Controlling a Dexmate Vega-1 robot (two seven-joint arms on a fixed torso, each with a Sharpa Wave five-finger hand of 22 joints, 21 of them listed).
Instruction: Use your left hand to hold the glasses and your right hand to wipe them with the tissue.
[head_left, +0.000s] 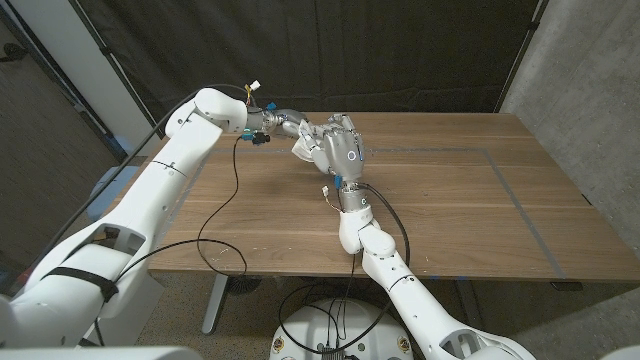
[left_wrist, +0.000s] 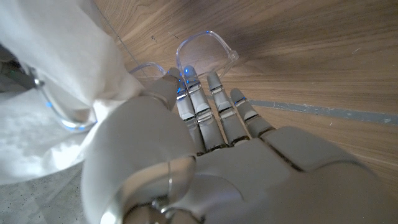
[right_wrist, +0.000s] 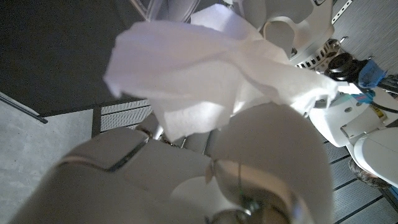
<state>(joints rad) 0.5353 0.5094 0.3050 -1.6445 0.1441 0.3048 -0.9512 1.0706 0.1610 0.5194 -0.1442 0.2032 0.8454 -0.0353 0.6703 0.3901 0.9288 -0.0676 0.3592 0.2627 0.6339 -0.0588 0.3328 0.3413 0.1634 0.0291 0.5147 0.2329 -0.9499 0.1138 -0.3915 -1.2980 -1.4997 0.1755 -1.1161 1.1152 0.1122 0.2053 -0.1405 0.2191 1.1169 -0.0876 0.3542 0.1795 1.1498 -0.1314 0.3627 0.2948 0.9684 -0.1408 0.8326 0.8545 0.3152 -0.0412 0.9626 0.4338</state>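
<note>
One pair of clear-framed glasses (left_wrist: 205, 53) is held by the left hand (left_wrist: 211, 143) over the far part of the wooden worktop (head_left: 450, 200), its lenses seen beyond the fingertips; its long axis cannot be told. One white tissue (right_wrist: 199, 93) is gripped by the right hand (head_left: 340, 145), which is met by the left hand (head_left: 290, 128) there, the tissue touching the glasses.

A long wooden table (head_left: 450, 200) fills the middle, grey tape lines (head_left: 510, 190) marking a rectangle on its top. Behind it hangs a black curtain (head_left: 400, 50), dark and creased. A grey wall (head_left: 590, 90) stands at one side, speckled grey floor (head_left: 500, 315) below.
</note>
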